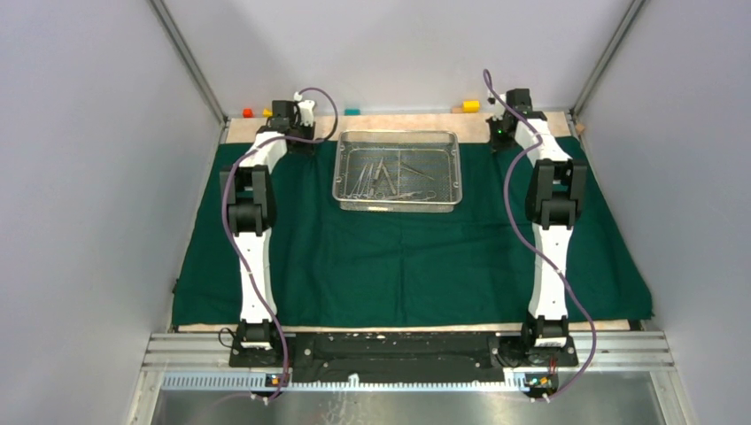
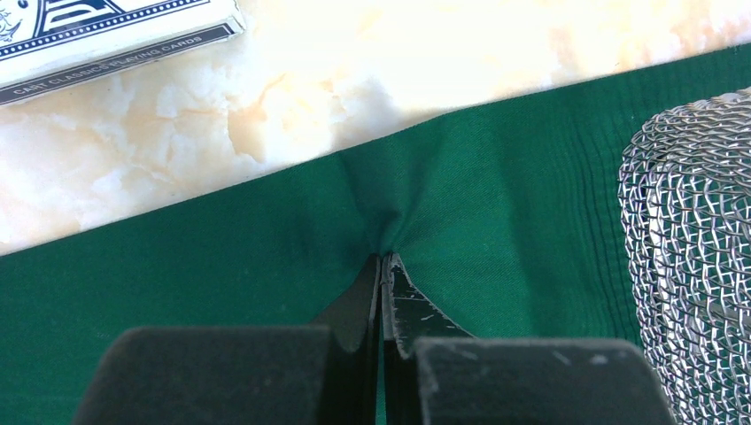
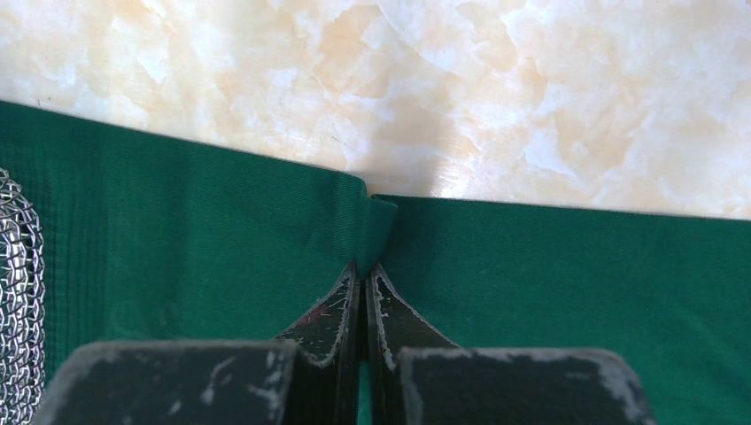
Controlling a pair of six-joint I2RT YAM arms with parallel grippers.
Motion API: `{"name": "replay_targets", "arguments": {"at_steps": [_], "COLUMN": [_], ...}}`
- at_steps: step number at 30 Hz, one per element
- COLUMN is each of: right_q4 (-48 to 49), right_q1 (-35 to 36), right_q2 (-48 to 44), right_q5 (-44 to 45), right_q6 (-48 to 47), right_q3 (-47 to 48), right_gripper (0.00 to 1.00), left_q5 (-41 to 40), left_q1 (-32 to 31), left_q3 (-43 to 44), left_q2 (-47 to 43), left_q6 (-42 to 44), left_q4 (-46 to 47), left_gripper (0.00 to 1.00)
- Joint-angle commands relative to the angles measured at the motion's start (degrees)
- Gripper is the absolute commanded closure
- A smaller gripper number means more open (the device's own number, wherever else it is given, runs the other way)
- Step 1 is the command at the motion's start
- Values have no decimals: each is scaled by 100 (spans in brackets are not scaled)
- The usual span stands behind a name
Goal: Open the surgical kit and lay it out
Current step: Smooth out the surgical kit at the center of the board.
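The dark green cloth (image 1: 398, 257) lies spread over the table. On its far middle stands the silver wire-mesh tray (image 1: 396, 135) with several slim steel instruments (image 1: 390, 177) inside. My left gripper (image 1: 297, 137) is at the cloth's far edge, left of the tray. In the left wrist view it (image 2: 385, 257) is shut on a pinched fold of cloth (image 2: 221, 274), with the tray's mesh wall (image 2: 691, 248) at the right. My right gripper (image 1: 500, 133) is at the far edge right of the tray; it (image 3: 365, 266) is shut on a small tuck of the cloth's hem (image 3: 376, 226).
Small coloured blocks, red (image 1: 247, 112), teal (image 1: 352, 112) and yellow (image 1: 470, 106), line the back edge. A playing-card box (image 2: 106, 31) lies on the marble tabletop (image 2: 354, 80) beyond the cloth. Grey walls close in both sides.
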Motion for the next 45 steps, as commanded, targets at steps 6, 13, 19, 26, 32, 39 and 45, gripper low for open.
{"name": "replay_targets", "arguments": {"at_steps": [6, 13, 19, 26, 32, 39, 45], "right_q4": [118, 141, 143, 84, 7, 286, 487], "right_q1": [-69, -61, -61, -61, -142, -650, -1131], "right_q2": [-145, -164, -140, -94, -309, -1028, -1276], "right_q5": [426, 462, 549, 630, 630, 201, -240], "right_q6": [-18, -16, -69, -128, -253, -301, -343], "right_q3": [-251, -275, -237, -109, -153, -773, -1183], "right_gripper": [100, 100, 100, 100, 56, 38, 37], "left_q5": [-1074, -1017, -951, -938, -1061, -1277, -1253], "left_q1": [512, 503, 506, 506, 510, 556, 691], "left_q3": [302, 426, 242, 82, 108, 72, -632], "left_q2": [290, 369, 278, 131, -14, -424, -825], "left_q6": [389, 394, 413, 410, 467, 553, 648], "left_q4": [136, 73, 112, 159, 178, 347, 592], "left_gripper": [100, 100, 100, 99, 44, 10, 1]}}
